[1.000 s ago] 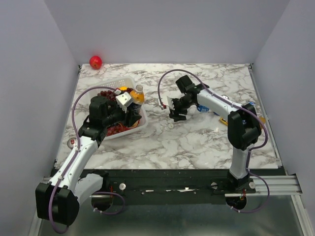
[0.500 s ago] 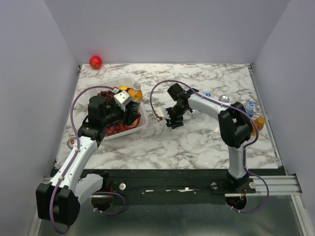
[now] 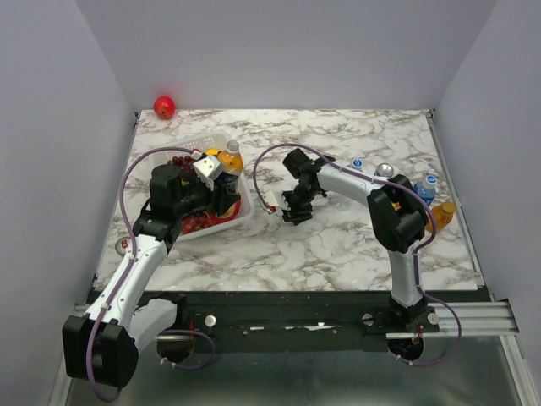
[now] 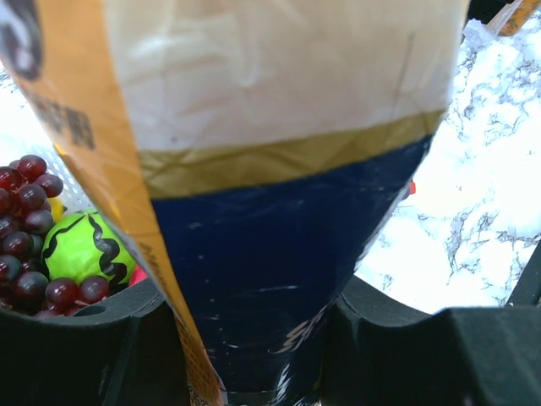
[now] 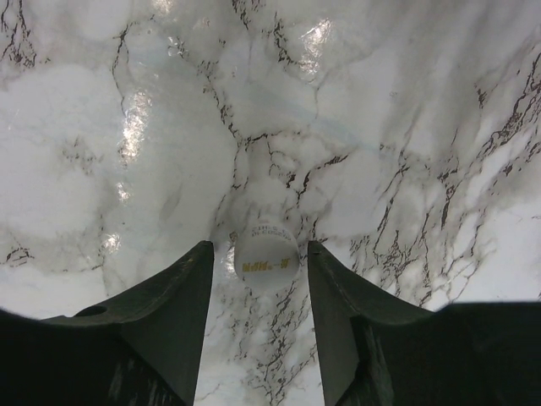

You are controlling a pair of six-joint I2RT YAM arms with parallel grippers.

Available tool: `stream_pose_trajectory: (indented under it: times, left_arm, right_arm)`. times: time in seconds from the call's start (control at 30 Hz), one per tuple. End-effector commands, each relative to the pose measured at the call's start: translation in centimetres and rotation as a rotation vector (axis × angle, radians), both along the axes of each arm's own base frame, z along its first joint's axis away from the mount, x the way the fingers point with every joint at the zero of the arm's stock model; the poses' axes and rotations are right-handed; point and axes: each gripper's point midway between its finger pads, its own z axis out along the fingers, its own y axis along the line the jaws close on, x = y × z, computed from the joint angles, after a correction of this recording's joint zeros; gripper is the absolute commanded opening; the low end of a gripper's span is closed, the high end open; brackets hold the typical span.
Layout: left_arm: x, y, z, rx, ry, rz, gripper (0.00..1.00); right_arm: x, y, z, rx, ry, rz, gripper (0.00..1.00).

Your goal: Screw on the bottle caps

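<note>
Right tool (image 5: 262, 252) sits low over the bench (image 5: 406, 127), jaws narrow but apart, white cap (image 5: 265, 256) between them, touching neither; placed for pickup, we judge. Left tool (image 4: 254, 338) clamps the orange bottle (image 4: 279, 169) over the basket (image 3: 247, 211), held ready, we think, to receive that cap.

Red ball (image 3: 164, 106) (far corner), white basket (image 3: 208, 138) of grapes (image 4: 30, 203), marble table (image 3: 338, 245)

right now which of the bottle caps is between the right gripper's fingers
The white cap with yellow print, lying on the marble table between the fingers of the right gripper. The blue cap sits well apart, farther toward the table's right.
</note>
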Motion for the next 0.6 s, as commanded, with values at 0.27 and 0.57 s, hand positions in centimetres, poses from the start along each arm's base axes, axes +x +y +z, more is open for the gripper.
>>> stream_pose_trajectory:
  times: [0.27, 0.57]
  left_arm:
    - [0.3, 0.4, -0.8, -0.006, 0.006, 0.022, 0.0]
    - [0.6, 0.2, -1.1, 0.04, -0.038, -0.03, 0.0]
  right_arm:
    - [-0.3, -0.4, -1.0, -0.05, 0.013, 0.002, 0.44]
    - [-1.9, -1.3, 5.3, 0.033, -0.028, -0.037, 0.3]
